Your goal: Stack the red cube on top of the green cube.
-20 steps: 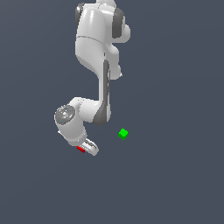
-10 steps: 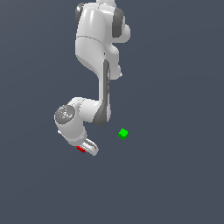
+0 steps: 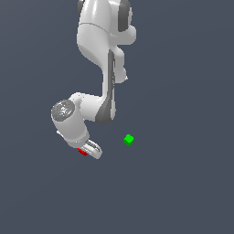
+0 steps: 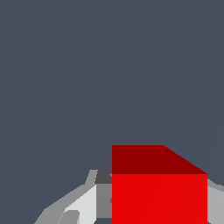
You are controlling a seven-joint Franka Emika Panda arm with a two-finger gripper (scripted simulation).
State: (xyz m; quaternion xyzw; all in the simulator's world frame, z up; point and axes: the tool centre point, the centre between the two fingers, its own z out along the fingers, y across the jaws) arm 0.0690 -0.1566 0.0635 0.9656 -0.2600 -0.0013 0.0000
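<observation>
Wrist view alone shows the pincer (image 4: 144,205) clamped on the red cube (image 4: 157,192), while the exterior view places the green cube (image 3: 129,140) apart at its 2 o'clock on the worktop (image 3: 183,183).

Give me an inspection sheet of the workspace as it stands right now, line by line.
Surface: plain dark grey-blue floor, no markings.
Job's things: red cube lies between the gripper's fingers, mostly hidden by the hand in the exterior view; green cube sits apart, toward the exterior view's right, nothing on top.
Clutter: nothing seen.
Grippers: gripper low at the red cube, fingers flanking it; actual clamping cannot be confirmed.
Cables: nothing seen.
Surroundings: nothing seen beyond the white arm.
</observation>
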